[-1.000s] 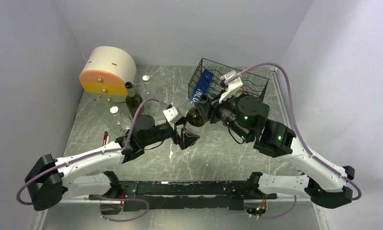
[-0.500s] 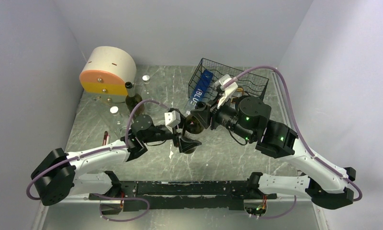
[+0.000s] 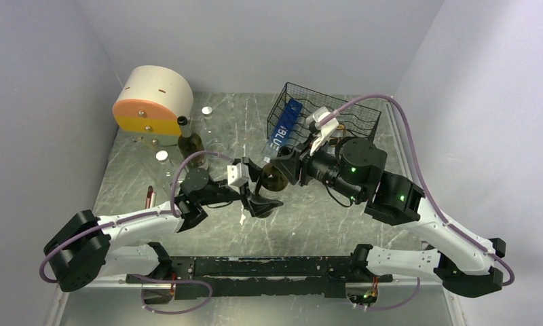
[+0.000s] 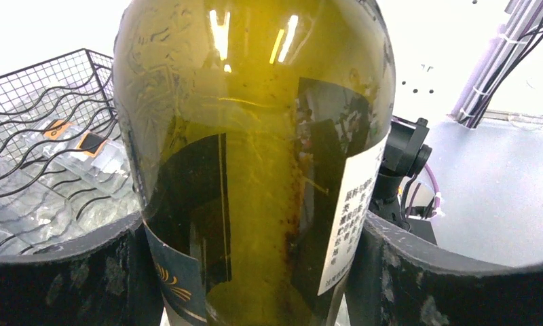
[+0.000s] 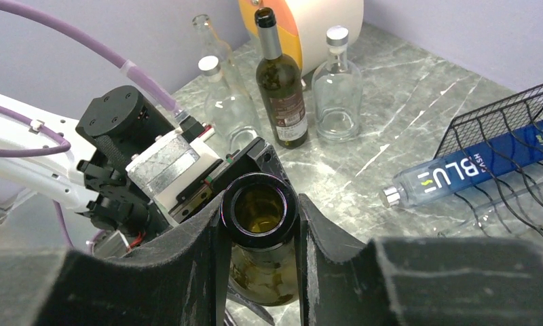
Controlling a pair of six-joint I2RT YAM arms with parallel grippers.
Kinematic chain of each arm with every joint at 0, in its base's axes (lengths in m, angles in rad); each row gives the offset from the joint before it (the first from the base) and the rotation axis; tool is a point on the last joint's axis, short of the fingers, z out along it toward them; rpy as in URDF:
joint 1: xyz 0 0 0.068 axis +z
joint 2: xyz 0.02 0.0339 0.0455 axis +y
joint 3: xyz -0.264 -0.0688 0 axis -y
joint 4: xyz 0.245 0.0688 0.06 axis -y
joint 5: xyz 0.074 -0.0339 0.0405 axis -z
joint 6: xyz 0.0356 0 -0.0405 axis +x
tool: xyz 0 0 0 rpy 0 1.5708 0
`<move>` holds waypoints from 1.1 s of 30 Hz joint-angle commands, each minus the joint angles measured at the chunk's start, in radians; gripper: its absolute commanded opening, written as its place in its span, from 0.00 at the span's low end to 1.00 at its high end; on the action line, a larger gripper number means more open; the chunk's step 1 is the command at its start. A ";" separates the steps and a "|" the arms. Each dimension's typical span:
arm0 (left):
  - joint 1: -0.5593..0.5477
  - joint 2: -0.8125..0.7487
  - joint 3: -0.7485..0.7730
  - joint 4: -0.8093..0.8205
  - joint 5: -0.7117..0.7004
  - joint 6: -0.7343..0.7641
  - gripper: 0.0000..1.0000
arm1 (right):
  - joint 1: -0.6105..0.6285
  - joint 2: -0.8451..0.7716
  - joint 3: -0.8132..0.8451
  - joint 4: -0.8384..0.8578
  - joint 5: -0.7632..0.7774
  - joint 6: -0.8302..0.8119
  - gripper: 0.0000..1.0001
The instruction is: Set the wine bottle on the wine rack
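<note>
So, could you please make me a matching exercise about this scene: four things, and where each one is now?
Things:
1. right claw
2. left claw
3. blue-labelled bottle
4. foil-necked wine bottle

Places:
a. lying in the wine rack, cap end sticking out
b. standing upright on the table beside clear bottles
c. shut on the neck of the green wine bottle
d. around the green wine bottle's body

Pairs: 1-c, 2-d, 3-a, 4-b

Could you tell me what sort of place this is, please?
Probably a robotics lab test cell: plain pale walls enclose a grey marbled table, and two white robot arms bolted at its edge handle a green glass wine bottle.
</note>
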 commanded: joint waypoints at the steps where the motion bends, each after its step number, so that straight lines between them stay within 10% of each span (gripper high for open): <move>1: 0.009 -0.027 -0.017 0.087 0.020 0.088 0.13 | 0.001 -0.023 0.019 0.089 -0.010 0.059 0.30; 9: 0.011 -0.101 0.092 -0.221 -0.088 0.414 0.07 | 0.002 -0.009 0.070 -0.034 0.098 0.151 0.69; 21: 0.011 -0.161 0.223 -0.525 -0.148 1.141 0.07 | 0.002 0.024 0.197 -0.309 0.055 0.214 0.74; 33: 0.011 -0.122 0.354 -0.594 -0.277 1.536 0.07 | 0.001 0.043 0.109 -0.477 -0.043 0.283 0.70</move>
